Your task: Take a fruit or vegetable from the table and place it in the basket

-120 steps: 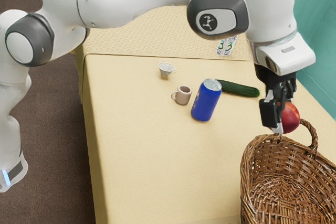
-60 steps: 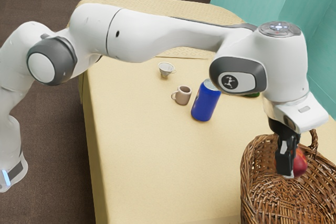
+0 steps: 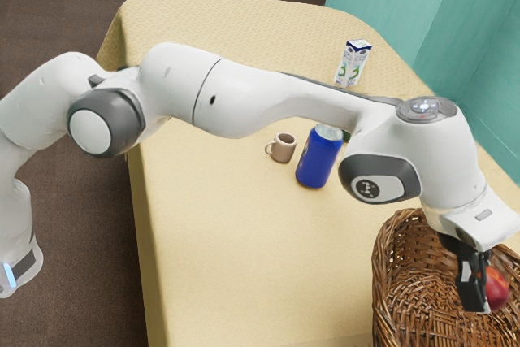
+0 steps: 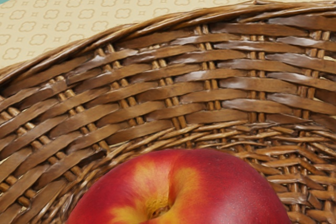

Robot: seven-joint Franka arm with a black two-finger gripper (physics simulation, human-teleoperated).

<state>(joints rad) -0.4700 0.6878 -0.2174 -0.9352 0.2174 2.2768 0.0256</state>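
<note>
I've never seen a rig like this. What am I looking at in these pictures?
The white machine is a robot arm, with a black claw at its end. The exterior picture comes from a camera at the arm's side; the wrist picture comes from one by the claw. On the table stand a mug, a blue can, a carton and a basket. A bit of something green shows behind the can. The claw holds a red fruit at the basket's opening; how far in, I can't tell.

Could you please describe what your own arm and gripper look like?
My arm is glossy white with smooth, rounded segments and dark grey joint covers. One cover carries a small round black emblem, and a pale blue light strip marks the base. My gripper is black and two-fingered.
</note>
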